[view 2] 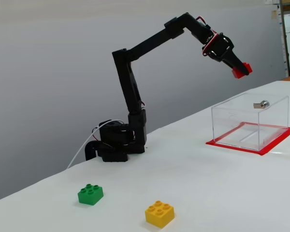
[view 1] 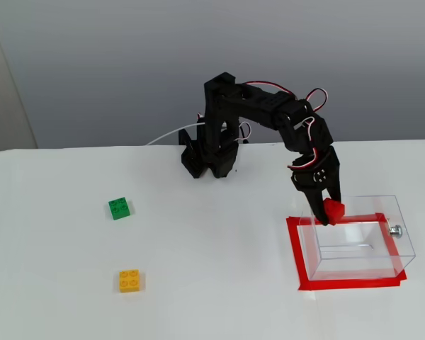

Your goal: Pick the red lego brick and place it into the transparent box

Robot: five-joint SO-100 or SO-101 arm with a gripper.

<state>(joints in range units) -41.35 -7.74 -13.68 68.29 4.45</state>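
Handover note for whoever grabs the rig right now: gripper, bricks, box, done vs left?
Gripper: shut on the red lego brick, held in the air above the transparent box.
Box: sits on the table inside the red tape rectangle, nothing in it.
Green brick and yellow brick lie on the table, well away from the box.
Done: pick and lift.
Left: centre over the opening, likely lower, then release.

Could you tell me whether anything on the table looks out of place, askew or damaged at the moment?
Nothing stands out. The clear plastic box sits squarely inside its red tape rectangle, empty and upright. The hand holds the small red brick above the box. The green brick and yellow brick lie flat, apart.
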